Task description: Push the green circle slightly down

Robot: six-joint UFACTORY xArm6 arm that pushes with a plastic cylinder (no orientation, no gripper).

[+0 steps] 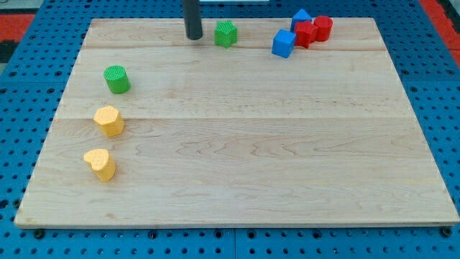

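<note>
The green circle [116,79] is a short green cylinder near the left side of the wooden board [237,144]. My tip [194,36] is the lower end of a dark rod near the view's top, well to the right of and above the green circle, not touching it. A second green block [226,33], of a star-like shape, stands just to the right of my tip with a small gap between them.
Two yellow blocks stand below the green circle: a hexagon-like one [108,121] and a heart-like one [100,164]. At the top right are two blue blocks [284,44] [301,16] and two red blocks [305,34] [323,27], close together.
</note>
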